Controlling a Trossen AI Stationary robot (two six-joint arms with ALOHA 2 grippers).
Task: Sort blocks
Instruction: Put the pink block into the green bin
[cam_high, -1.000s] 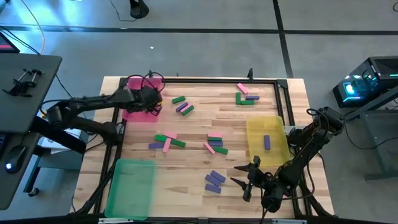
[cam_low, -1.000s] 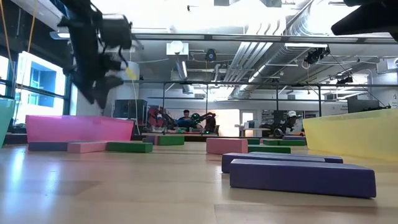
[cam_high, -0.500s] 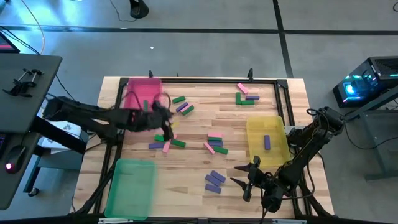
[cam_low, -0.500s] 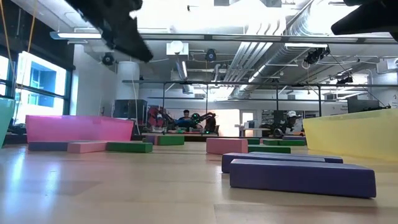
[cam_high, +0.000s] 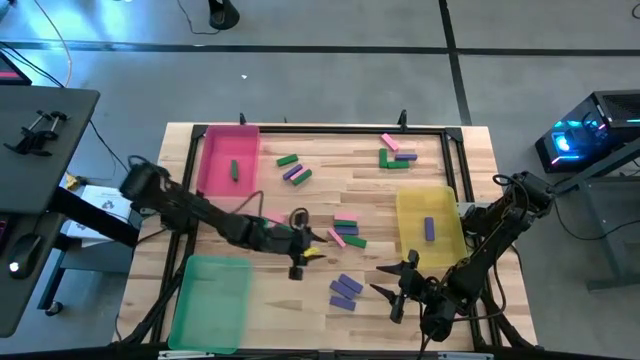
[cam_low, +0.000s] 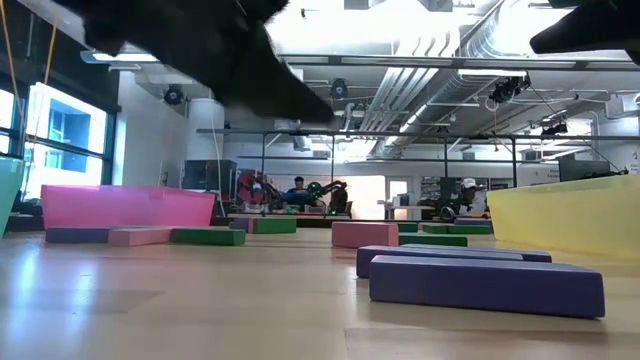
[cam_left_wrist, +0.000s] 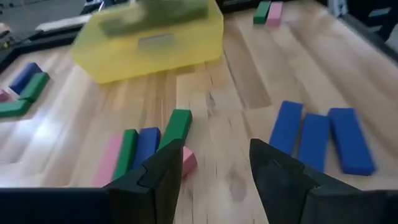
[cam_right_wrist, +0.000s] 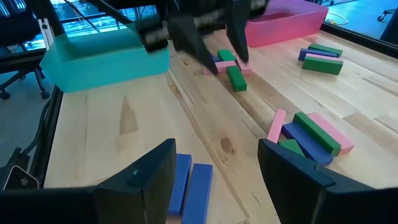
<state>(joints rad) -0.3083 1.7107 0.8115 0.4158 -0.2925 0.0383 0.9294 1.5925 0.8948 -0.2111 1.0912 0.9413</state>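
Small green, pink and purple blocks lie flat on the wooden table in loose groups: one group in the middle, purple ones near the front, and others toward the far side. One green block lies in the pink tray, and a purple one in the yellow tray. My left gripper hangs open and empty over the table's middle, between the mixed group and the purple blocks. My right gripper waits open at the near right.
A green tray sits at the near left corner. A black frame runs along the table's far edge. My left arm stretches across the table's left half, over another block group. Bare wood lies between the green tray and the purple blocks.
My left gripper has swept from above the pink tray toward the table's middle and near side, turning as it went. A green block now shows in the pink tray where the gripper was. My right arm kept still.
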